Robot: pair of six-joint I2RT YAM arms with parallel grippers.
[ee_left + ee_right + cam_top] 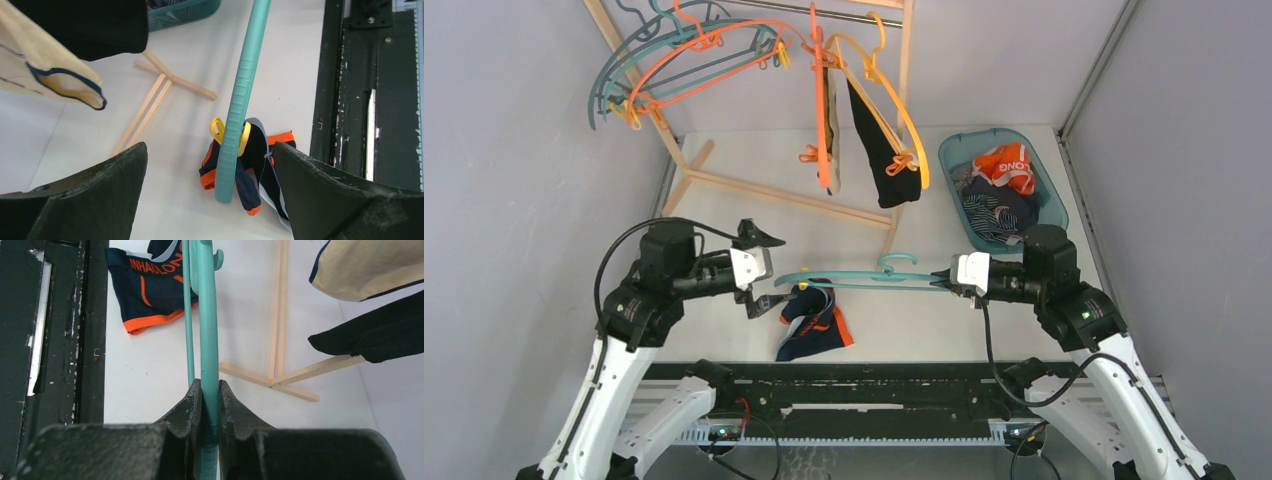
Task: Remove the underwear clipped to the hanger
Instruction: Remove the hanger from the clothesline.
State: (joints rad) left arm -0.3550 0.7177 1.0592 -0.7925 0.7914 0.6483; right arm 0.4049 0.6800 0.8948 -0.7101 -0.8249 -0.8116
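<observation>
The right gripper holds the right end of the teal hanger tightly between its jaws. The left gripper has its jaws wide and empty, just beside the hanger's other end. There, at a yellow clip, hangs the navy underwear with orange trim — its lower part lies on the table.

White arms, black joints and black-fingered hands (thin black cables loop alongside).

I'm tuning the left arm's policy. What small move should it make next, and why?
Probably ease the open left gripper forward onto the navy-and-orange briefs and close just below the yellow clip. The briefs are clipped to the teal hanger, and the right gripper clamps its other end.
</observation>
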